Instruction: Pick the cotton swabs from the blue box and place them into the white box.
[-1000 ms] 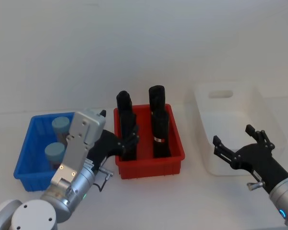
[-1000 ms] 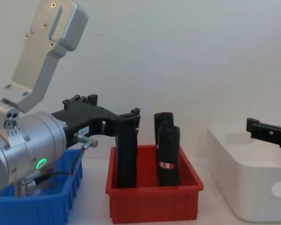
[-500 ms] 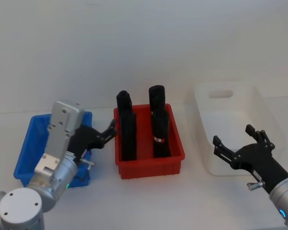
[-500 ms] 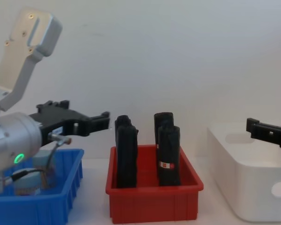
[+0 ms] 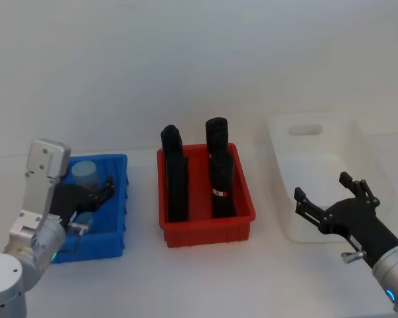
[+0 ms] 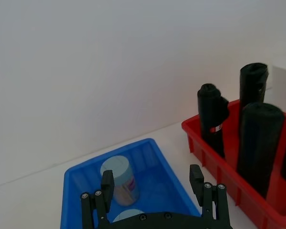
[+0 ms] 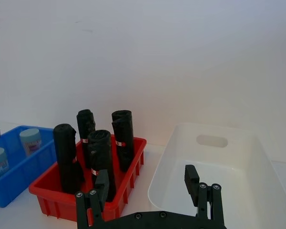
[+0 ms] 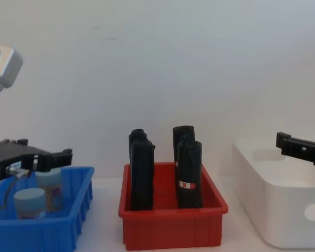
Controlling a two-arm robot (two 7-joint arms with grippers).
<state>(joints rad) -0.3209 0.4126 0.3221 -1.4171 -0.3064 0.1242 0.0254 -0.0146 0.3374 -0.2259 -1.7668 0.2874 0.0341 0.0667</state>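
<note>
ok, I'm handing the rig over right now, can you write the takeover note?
Left gripper: open, empty, over the blue box, level with the far jar's lid.
Right gripper: open, empty, hovering at the near edge of the white box.
Cotton swabs: two jars, both upright in the blue box. The white box looks empty.
Done: nothing moved across yet.
Left: grasp each jar and place it into the white box. Leave the black rolls in the red bin alone.
</note>
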